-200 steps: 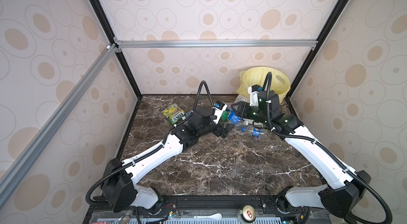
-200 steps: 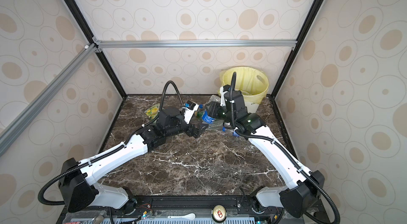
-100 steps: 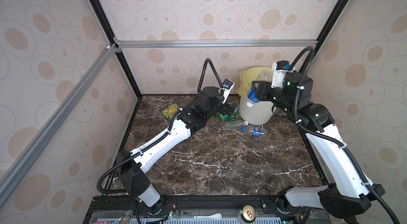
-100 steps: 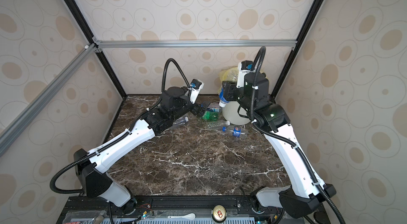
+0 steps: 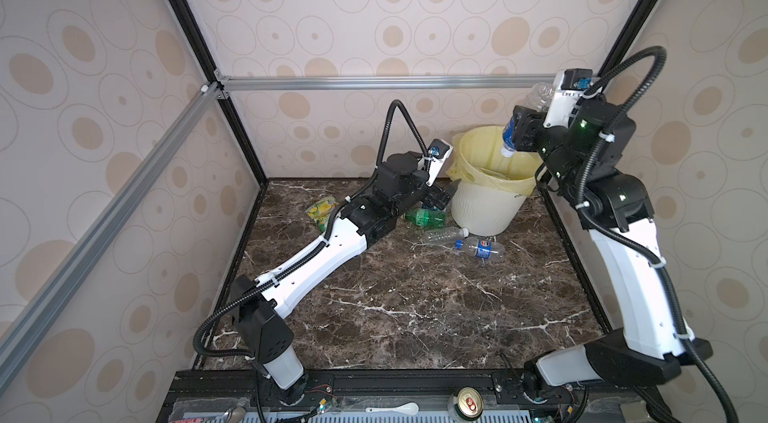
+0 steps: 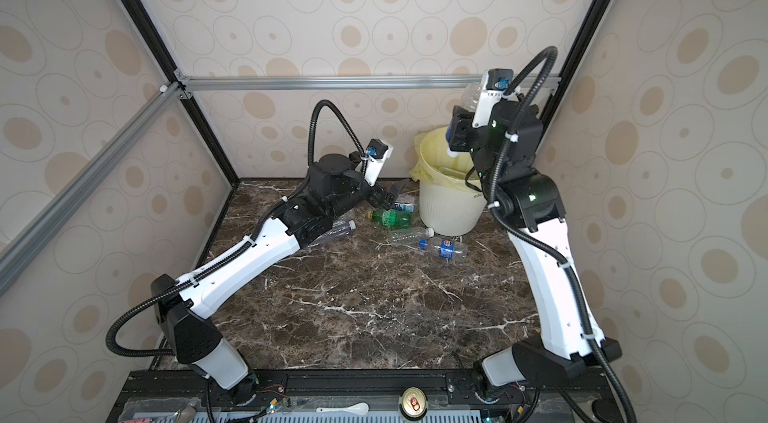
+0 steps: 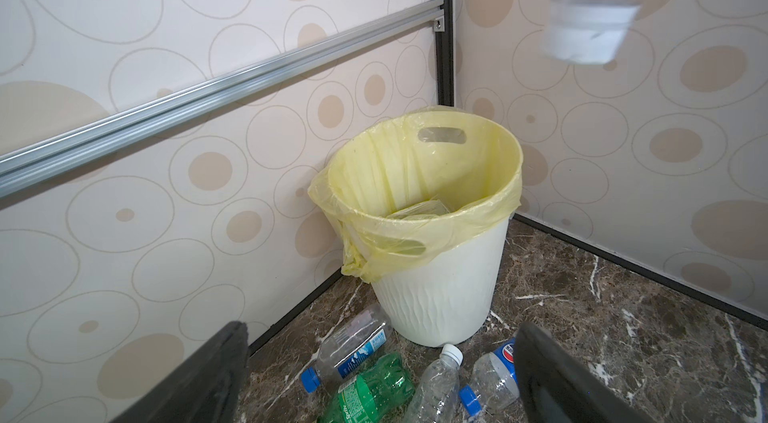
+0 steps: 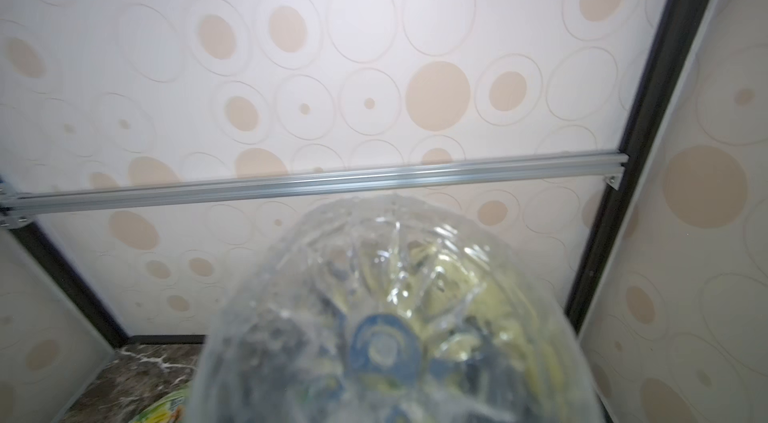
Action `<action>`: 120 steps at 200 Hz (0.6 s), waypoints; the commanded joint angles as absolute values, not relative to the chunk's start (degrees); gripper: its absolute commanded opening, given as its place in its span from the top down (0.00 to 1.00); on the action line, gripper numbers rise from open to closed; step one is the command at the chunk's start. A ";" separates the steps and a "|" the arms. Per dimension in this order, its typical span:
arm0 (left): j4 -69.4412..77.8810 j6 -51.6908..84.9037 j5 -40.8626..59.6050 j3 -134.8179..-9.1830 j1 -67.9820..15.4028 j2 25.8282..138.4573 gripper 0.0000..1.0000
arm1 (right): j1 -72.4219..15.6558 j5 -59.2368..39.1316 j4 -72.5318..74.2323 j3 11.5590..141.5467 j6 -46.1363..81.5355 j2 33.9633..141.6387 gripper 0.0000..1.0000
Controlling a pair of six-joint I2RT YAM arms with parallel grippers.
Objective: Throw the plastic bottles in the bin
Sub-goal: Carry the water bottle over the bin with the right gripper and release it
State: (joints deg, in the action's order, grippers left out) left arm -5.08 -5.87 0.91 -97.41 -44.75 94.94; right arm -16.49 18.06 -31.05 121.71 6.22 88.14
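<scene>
Clear plastic in hand: my right gripper is closed around the blue-labelled clear bottle, high over the worktop's far right corner. I cannot tell how firm the grip is.
- Long axis is near upright, slightly tilted. The white cap points down and the base is up against my wrist camera.
- The cap hangs over the mouth of the bin, inside the rim line in both top views.
- Only the yellow liner is below it, with nothing between.
- Judged step: let go. The drop depends on the bottle being straight above the opening.

The bin stands in that far right corner, and neither arm touches it. Something flat already lies inside.

My left gripper is spread wide and empty, low, near the bin's foot on its left. 4 bottles lie on their sides beneath it, all nearer my left arm:
- blue-capped clear bottle, just beside the bin's base
- Sprite bottle
- white-capped clear bottle
- Pepsi bottle

1 more clear bottle lies partly under my left forearm.

The snack packet lies near the left edge and is not for binning. The drink can sits on the front rail.

Risk: the tilted bottle could clip the near rim and bounce out.
</scene>
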 commanded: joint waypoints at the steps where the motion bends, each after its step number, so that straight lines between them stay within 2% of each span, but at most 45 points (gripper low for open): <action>1: -3.63 -8.04 0.01 -97.38 -44.97 94.84 0.01 | -10.50 19.09 -41.35 133.37 8.57 102.98 0.24; 14: -4.04 -7.93 -0.53 -96.38 -44.84 94.42 0.01 | -10.11 20.20 -48.14 143.82 9.06 109.48 0.11; 27: -4.10 -7.92 -0.98 -94.90 -44.86 93.54 0.01 | -10.11 18.14 -49.47 146.40 9.25 111.05 0.00; 74: -0.57 -7.96 -3.46 -89.19 -44.91 90.54 0.01 | -10.20 16.31 -42.98 133.68 10.54 103.00 0.00; 120: -6.00 -5.03 -8.10 -92.27 -44.92 92.38 0.01 | -10.28 14.64 -43.38 127.90 11.49 98.26 0.00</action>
State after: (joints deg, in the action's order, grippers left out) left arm -3.73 -6.11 -4.73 -88.82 -44.75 92.86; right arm -10.17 15.88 -43.90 130.91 10.24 100.97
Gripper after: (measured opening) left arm 0.990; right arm 0.997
